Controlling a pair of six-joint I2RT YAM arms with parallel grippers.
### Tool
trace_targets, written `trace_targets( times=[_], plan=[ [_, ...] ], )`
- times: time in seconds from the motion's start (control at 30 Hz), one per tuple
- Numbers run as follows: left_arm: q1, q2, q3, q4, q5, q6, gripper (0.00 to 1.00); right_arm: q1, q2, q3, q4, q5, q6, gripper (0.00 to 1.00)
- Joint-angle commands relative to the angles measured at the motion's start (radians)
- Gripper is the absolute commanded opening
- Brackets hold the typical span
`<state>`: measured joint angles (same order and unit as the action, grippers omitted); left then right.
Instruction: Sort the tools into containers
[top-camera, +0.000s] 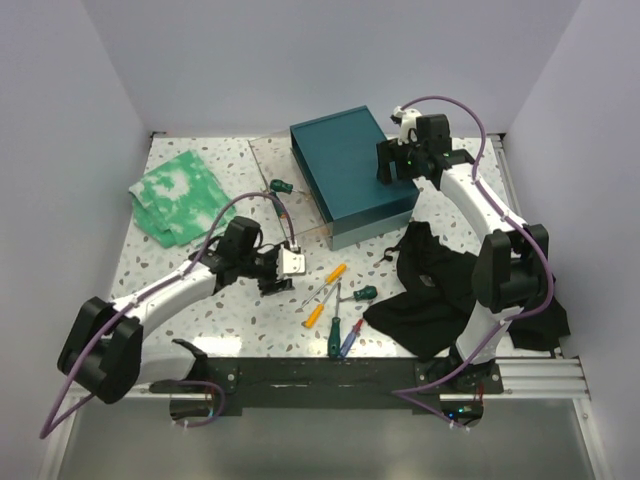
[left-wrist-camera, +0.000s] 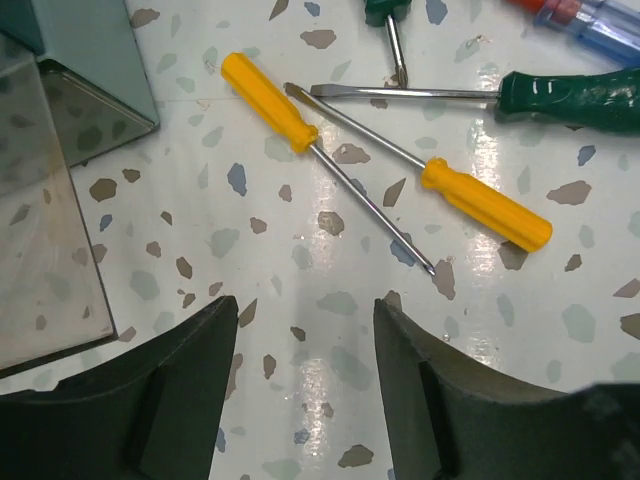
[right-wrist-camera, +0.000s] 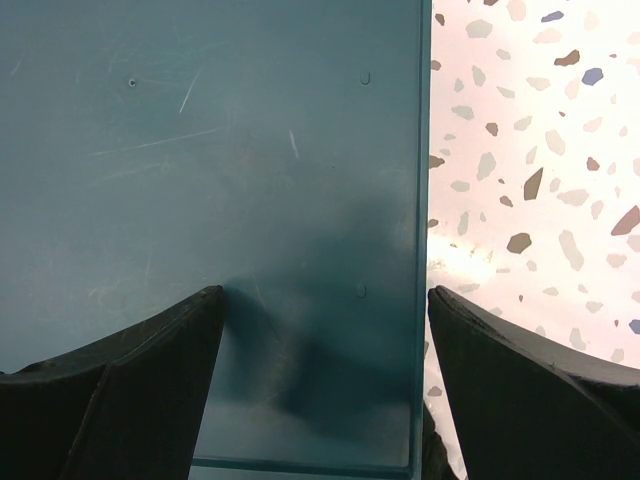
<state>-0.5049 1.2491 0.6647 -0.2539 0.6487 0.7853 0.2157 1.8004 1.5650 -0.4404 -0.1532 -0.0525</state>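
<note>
- Left gripper (left-wrist-camera: 305, 400) hovers low over the speckled white table (left-wrist-camera: 200, 230), its dark fingers (left-wrist-camera: 170, 400) spread fairly wide with nothing between them.
- Right gripper (right-wrist-camera: 325, 310) hangs above the big dark-teal rectangular box (right-wrist-camera: 200, 150), jaws wide apart and empty.
- Two orange-handled screwdrivers lie flat on the table just ahead of the left gripper, with their thin steel shafts side by side.
- First orange-handled screwdriver (left-wrist-camera: 268, 100): its long axis is diagonal in the left wrist view, handle upper left, tip lower right.
- Second orange-handled screwdriver (left-wrist-camera: 485, 203): also diagonal but reversed, handle lower right, flat blade upper left.
- Long green-handled screwdriver (left-wrist-camera: 575, 95): its axis runs level across the wrist view, handle right, tip left, close to the second orange one's blade.
- Stubby green-handled screwdriver (left-wrist-camera: 385, 10): at the top edge and mostly cropped, shaft pointing down the frame.
- Red-and-blue-handled screwdriver (left-wrist-camera: 590, 25): cropped in the corner; from above it lies beside the long green one, near the arm bases.
- Clear see-through rectangular plastic box (top-camera: 270, 160) sits against the teal box's left side, and another green-handled screwdriver (top-camera: 281, 186) lies within its outline.
- Green-white cloth (top-camera: 180, 195) lies far left.
- Black cloth (top-camera: 440, 290) lies on the right, beneath the right arm.
</note>
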Motion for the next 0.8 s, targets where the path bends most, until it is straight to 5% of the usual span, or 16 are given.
trace_targets(
  times=[0.0, 0.13, 0.37, 0.77],
  plan=[
    [-0.041, 0.065, -0.004, 0.227, -0.026, 0.019, 0.61, 0.002, -0.01, 0.0, -0.017, -0.006, 0.003, 0.86],
    [-0.102, 0.139, -0.014, 0.447, -0.063, -0.171, 0.6, 0.002, -0.012, 0.0, -0.027, -0.017, 0.019, 0.86],
    [-0.253, 0.187, -0.034, 0.657, -0.38, -0.496, 0.58, 0.004, 0.007, 0.006, -0.027, -0.037, 0.042, 0.86],
    [-0.379, 0.4, 0.058, 0.648, -0.641, -0.575, 0.47, 0.002, 0.03, 0.036, -0.031, -0.06, 0.083, 0.86]
  ],
)
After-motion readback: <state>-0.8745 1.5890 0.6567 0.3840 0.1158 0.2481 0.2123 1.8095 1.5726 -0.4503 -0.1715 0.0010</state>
